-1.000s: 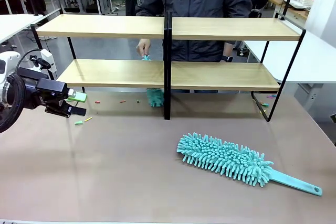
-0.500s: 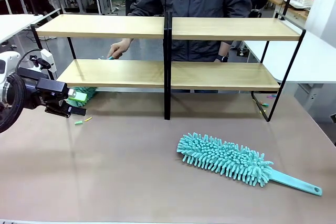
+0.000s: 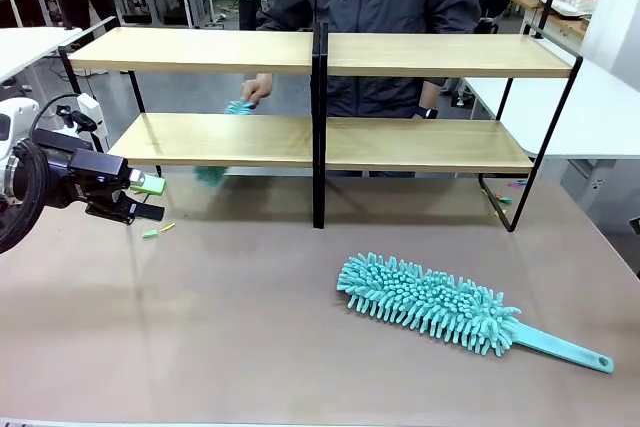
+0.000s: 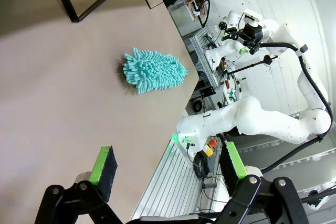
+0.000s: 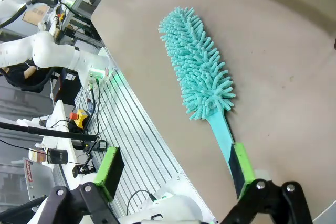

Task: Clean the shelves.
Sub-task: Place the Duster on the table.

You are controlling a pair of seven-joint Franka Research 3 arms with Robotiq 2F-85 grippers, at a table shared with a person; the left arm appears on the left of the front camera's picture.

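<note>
The shelves (image 3: 320,142) stand across the far half of the table, two wooden tiers w/ black centre post, and the person behind them is doing the work: the person's hand (image 3: 258,88) now sits between the tiers, left of the post, holding a small teal duster (image 3: 238,106) just above the lower board. Half a sec ago that hand was further left, near the lower board's left end; a sec ago it was close to the post, so it's sweeping back & forth along the left half. Teal fluff (image 3: 210,176) shows below the lower board's edge, prob. the same duster's head seen under the shelf, can't be sure. Judgement: left lower tier is being covered, right half looks not yet touched. Robot side unchanged: left gripper (image 3: 140,197) hangs at the near-left, fingers spread, nothing in them; right gripper (image 5: 173,182) also spread wide & empty, hovering off to the right of the big teal duster (image 3: 430,302) lying on the table near-right, handle (image 3: 560,345) pointing right. Small coloured bits (image 3: 155,231) lie on the tabletop (image 3: 250,327) by the left gripper.
</note>
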